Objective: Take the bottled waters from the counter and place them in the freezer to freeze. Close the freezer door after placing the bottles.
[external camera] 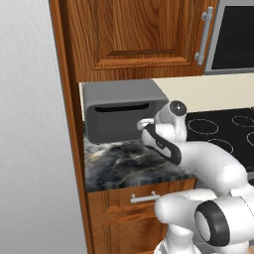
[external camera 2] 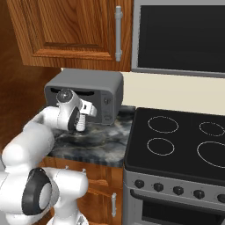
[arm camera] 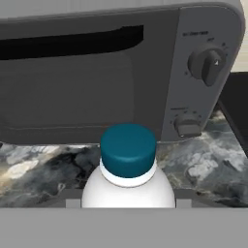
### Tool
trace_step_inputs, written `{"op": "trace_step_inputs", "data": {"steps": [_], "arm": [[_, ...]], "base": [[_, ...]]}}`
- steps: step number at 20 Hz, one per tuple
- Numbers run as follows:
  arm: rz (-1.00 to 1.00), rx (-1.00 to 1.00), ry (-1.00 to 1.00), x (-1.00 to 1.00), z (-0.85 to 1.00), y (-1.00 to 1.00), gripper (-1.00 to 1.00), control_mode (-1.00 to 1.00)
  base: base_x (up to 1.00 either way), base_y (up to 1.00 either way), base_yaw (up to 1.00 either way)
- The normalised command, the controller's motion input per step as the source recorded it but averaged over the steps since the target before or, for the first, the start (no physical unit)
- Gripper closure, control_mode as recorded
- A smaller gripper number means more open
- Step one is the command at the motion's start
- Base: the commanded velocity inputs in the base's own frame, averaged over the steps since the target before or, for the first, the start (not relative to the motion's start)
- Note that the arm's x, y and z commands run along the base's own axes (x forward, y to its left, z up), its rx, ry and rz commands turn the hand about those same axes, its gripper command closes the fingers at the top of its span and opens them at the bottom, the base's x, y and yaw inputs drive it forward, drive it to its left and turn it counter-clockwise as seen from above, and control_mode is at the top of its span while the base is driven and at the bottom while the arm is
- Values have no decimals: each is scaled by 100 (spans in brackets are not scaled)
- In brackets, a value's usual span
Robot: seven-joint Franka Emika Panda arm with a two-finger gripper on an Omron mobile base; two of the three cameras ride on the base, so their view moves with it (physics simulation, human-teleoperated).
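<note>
In the hand view a bottle point(arm camera: 128, 179) stands at the bottom centre of the frame, whitish in the body with a dark teal cap. Grey blocks show on both sides of its shoulders, low in the frame, so it appears to sit between the jaws; the fingertips themselves are hidden, and I cannot tell whether they pinch it or stand just clear.

Behind the bottle, across the upper half, is the grey microwave point(arm camera: 121, 72) with its dark door slot and two knobs at the upper right. The veined dark counter point(arm camera: 203, 164) lies beneath it.

In the right base view the gripper point(external camera 2: 80, 124) sits at centre left, reaching roughly level over the counter point(external camera 2: 103, 147) just before the microwave point(external camera 2: 85, 94). The black stovetop point(external camera 2: 180, 140) fills the right side.

In the left base view the gripper point(external camera: 149, 130) is at mid-frame, before the microwave point(external camera: 121, 111), above the counter point(external camera: 131, 166). The tall grey freezer point(external camera: 30, 129) panel runs down the left edge.
</note>
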Motion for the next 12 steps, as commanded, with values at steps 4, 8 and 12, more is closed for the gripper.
{"op": "trace_step_inputs", "data": {"steps": [4, 8, 12], "arm": [[5, -4, 0, -74, 43, 3, 100, -100], [3, -5, 0, -76, 34, 3, 100, -100], [1, -3, 0, -69, 39, 8, 100, -100]], "base": [[0, 0, 0], [0, 0, 0], [0, 0, 0]]}}
